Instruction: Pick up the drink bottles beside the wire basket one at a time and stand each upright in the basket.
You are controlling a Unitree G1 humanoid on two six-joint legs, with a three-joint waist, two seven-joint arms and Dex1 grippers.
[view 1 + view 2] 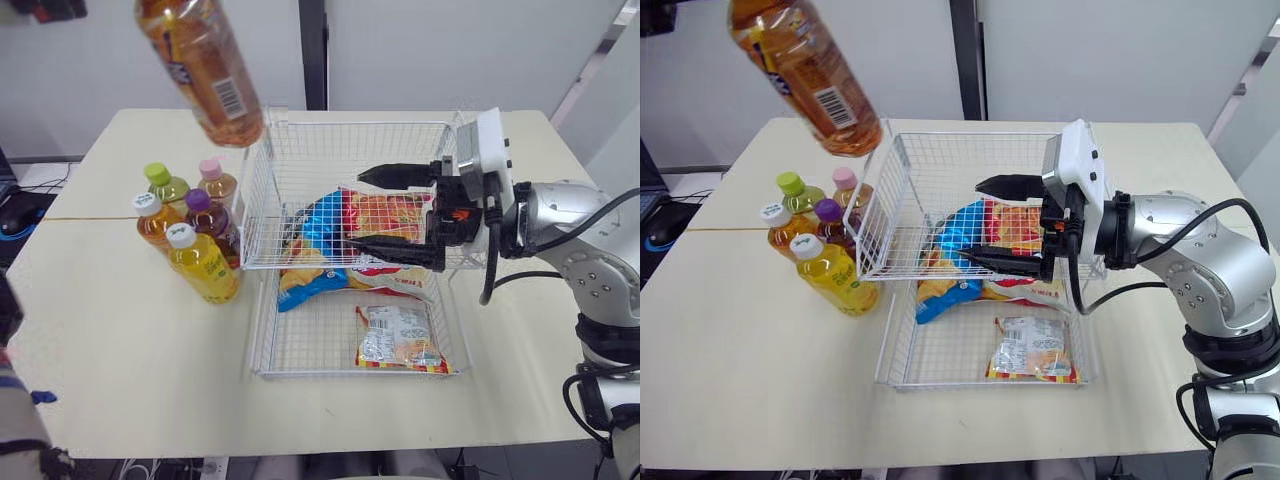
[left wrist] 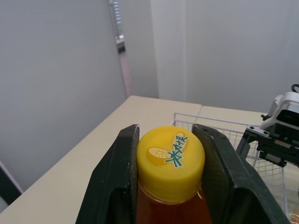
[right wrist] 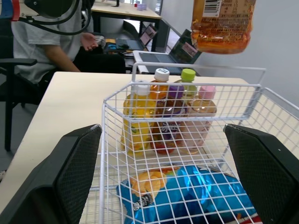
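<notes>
Left gripper clenched on the yellow cap, an amber plastic tea bottle hangs tilted high above the white wire basket's far left corner; five capped bottles wait beside its left wall. The right gripper hovers over the basket, spread wide and empty. The bottle should be righted, then lowered onto bare mesh clear of the crinkled snack bags before release.

Amber bottle hangs tilted above wire basket.
</notes>
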